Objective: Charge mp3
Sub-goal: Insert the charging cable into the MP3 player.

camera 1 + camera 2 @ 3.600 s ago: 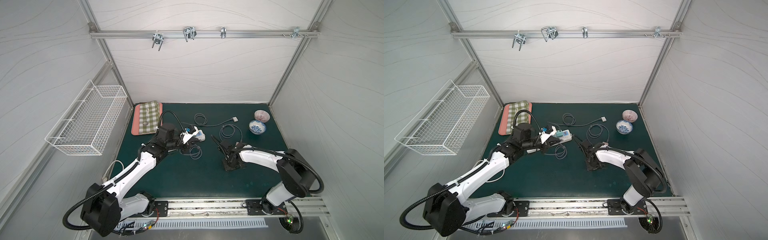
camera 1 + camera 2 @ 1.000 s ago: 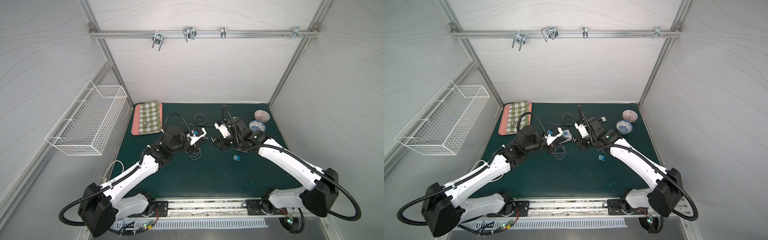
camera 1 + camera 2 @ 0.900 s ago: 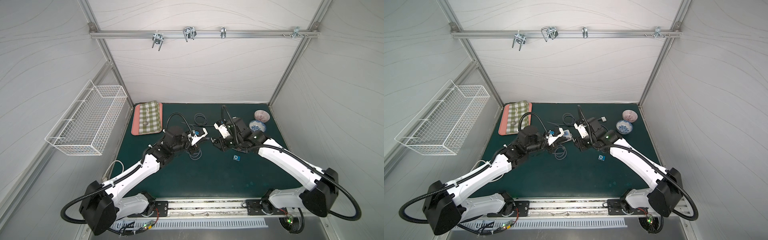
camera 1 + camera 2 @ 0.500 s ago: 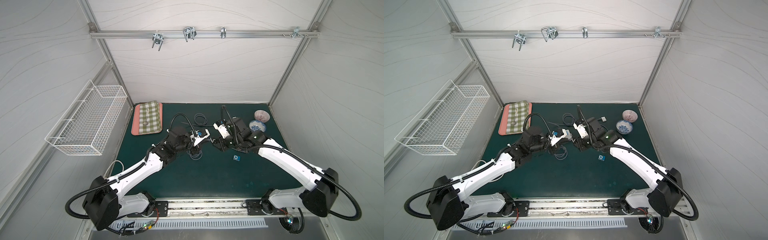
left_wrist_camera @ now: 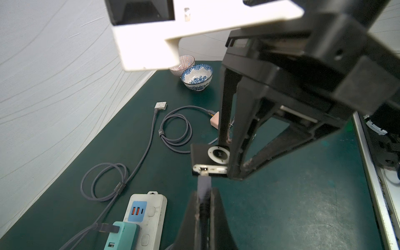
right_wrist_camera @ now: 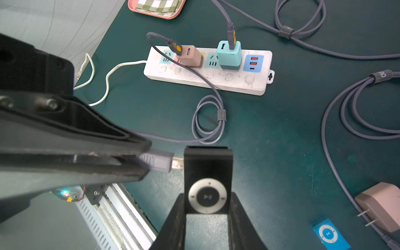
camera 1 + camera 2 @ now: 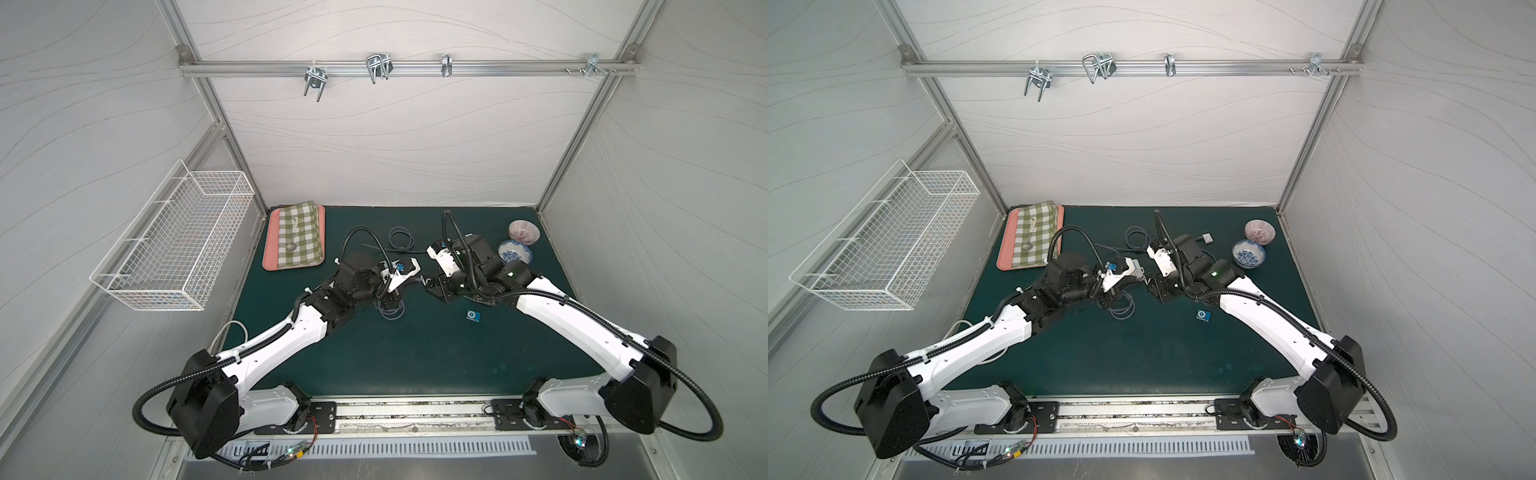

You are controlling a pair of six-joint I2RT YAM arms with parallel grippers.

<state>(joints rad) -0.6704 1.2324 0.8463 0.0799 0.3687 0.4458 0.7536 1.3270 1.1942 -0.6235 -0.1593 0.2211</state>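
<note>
A black mp3 (image 6: 207, 168) with a white control ring is held off the mat, with my right gripper (image 6: 207, 202) shut on its lower end. My left gripper (image 5: 203, 194) is shut on the grey plug (image 5: 204, 184) of a charging cable. The plug's metal tip meets the port on the player's edge (image 5: 202, 168), and a short length of bare metal shows between plug body (image 6: 158, 161) and player. The cable runs back through a coil (image 6: 207, 121) to a pink charger (image 6: 190, 56) in the white power strip (image 6: 255, 84). In both top views the two grippers meet mid-table (image 7: 420, 281) (image 7: 1143, 281).
A blue mp3 (image 7: 471, 316) lies on the green mat near the right arm. A loose pink charger (image 6: 381, 203) and further grey cable coils (image 5: 176, 127) lie around; a teal charger is in the power strip. Two bowls (image 7: 514, 251) stand back right, a pink tray (image 7: 270, 249) with checked cloth back left.
My left gripper has carried the plug to the right, up to the mp3's port. The right arm has brought the player towards the plug.
</note>
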